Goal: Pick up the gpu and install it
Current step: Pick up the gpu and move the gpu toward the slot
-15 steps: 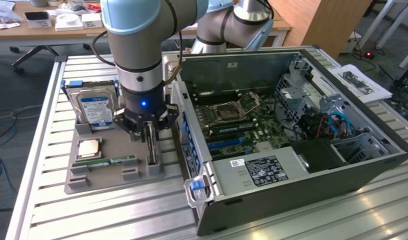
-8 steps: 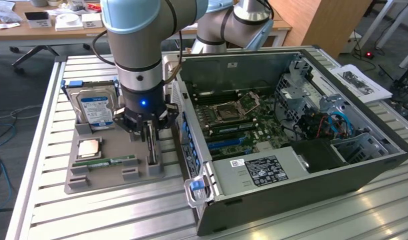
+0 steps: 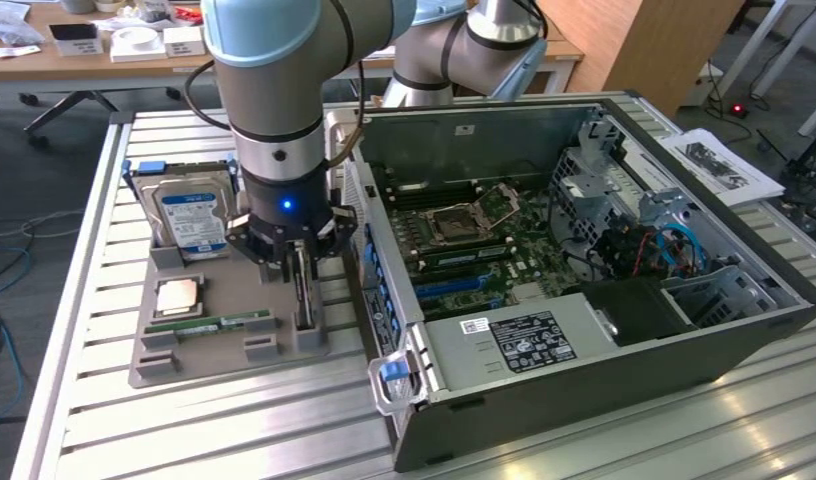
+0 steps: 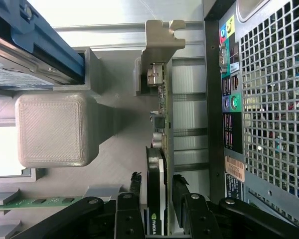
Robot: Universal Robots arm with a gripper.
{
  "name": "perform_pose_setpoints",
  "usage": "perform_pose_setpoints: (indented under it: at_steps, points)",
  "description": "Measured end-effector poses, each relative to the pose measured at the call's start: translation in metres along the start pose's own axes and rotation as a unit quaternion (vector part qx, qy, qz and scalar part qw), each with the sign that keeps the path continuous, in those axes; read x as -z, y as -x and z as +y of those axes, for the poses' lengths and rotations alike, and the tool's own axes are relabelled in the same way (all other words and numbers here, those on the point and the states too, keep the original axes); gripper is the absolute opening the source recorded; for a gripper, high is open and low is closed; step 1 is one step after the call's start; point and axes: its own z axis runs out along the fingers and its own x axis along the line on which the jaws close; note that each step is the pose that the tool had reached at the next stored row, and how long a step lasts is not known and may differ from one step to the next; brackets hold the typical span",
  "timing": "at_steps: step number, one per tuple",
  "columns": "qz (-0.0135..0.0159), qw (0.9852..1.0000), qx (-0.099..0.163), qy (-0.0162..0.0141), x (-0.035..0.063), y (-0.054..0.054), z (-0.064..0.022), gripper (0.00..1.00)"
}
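Looking over my work surface, I see a table of ribbed silver aluminium slats (image 3: 181, 430) carrying a grey plastic parts tray (image 3: 201, 365). To the exterior view's right, just beside the tray, a black tower computer case (image 3: 622, 370) lies open side up.

The gpu (image 3: 305, 310), a thin dark card with a green board edge and a silver end bracket, stands on edge in a tray slot nearest the case. My black gripper (image 3: 301, 272) sits astride its top; I cannot tell whether it is clamped or loose.

The tray also holds a silver hard drive with a blue label (image 3: 191, 222), a narrow green RAM stick (image 3: 228, 323) and a pale square processor chip (image 3: 179, 296).

Behind stand cluttered wooden desks (image 3: 61, 60) and a wooden panel (image 3: 648, 40). Cables (image 3: 1, 250) trail over the dark floor.
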Motion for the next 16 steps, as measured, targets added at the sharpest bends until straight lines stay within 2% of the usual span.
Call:
perform_pose_setpoints:
  at_steps: [12,14,16]
  points:
    - [0.0001,1.0,0.0,0.0,-0.0001,0.0,0.0,0.37]
    - [0.0,1.0,0.0,0.0,-0.0001,0.0,0.0,0.27]
    - [0.0,1.0,0.0,0.0,-0.0001,0.0,0.0,0.27]
